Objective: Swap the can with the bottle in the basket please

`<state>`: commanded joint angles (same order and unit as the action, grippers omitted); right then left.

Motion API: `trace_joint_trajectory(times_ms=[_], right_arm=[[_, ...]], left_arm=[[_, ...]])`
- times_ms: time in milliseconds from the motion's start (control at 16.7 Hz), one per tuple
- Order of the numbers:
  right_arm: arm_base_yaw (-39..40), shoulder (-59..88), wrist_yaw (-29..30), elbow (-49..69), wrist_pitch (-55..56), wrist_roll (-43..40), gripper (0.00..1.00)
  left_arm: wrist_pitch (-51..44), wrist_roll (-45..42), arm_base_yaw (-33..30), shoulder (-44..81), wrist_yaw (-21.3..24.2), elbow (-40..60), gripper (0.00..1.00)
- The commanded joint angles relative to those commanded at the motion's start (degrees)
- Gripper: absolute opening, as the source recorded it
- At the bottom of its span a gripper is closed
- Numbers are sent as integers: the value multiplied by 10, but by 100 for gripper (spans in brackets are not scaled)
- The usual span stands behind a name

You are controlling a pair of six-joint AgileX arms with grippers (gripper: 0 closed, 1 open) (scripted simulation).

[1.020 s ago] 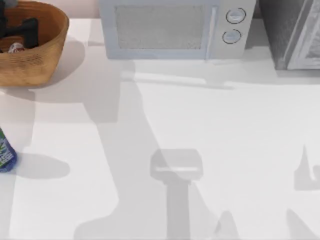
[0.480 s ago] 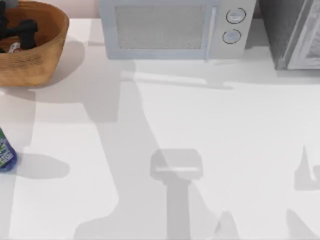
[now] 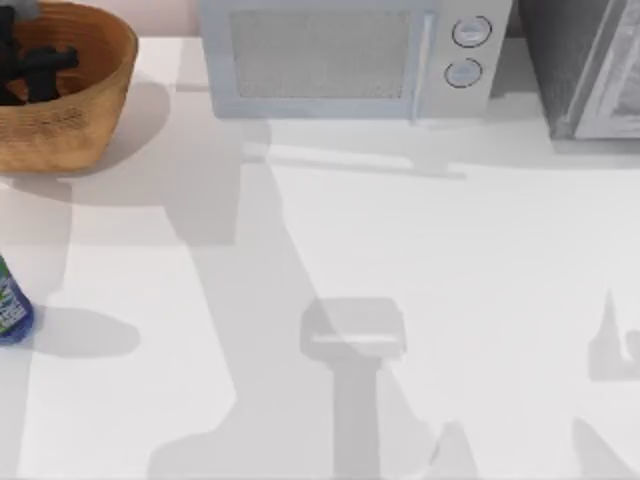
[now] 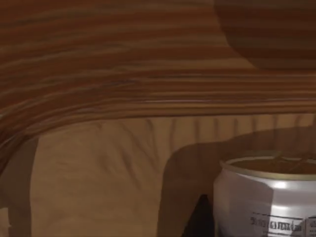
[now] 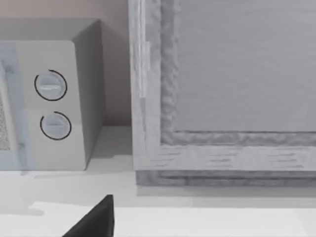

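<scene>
Two things have to trade places here, and neither one has traded yet. The can (image 4: pixel 266 197) sits inside the basket (image 3: pixel 85 120), which is at the far left of the table (image 3: pixel 400 250). The bottle (image 3: pixel 12 305) stands on the table at the left edge, nearer than the basket and apart from it.

The left gripper (image 3: pixel 40 65) is down inside the basket, I think so it can take the can out first and make room. I cannot tell if its jaws are spread or pinching the can.

From above, the dark gripper covers the can. The left wrist view looks along the woven wall from inside and shows the can standing upright, very close, with its dull gold top. The top view shows the bottle.

The right arm is parked. Its wrist view looks at the microwave (image 5: pixel 54 98) knobs and a grey box (image 5: pixel 227 98) beside it.
</scene>
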<state>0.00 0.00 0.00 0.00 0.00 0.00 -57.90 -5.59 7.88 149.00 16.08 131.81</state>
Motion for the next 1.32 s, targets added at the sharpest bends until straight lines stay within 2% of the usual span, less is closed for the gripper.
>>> trace_joint_trajectory(times_ms=[600, 780, 1020, 1320], right_arm=[[0, 0, 0, 0, 0, 0, 100], [0, 0, 0, 0, 0, 0, 100], [0, 0, 0, 0, 0, 0, 100], [0, 0, 0, 0, 0, 0, 100]], left_arm=[[-2, 1, -4, -22, 4, 1, 0], [6, 7, -3, -50, -1, -33, 0], [51, 15, -8, -168, -15, -148, 0], [159, 20, -25, -444, -41, -379, 0]])
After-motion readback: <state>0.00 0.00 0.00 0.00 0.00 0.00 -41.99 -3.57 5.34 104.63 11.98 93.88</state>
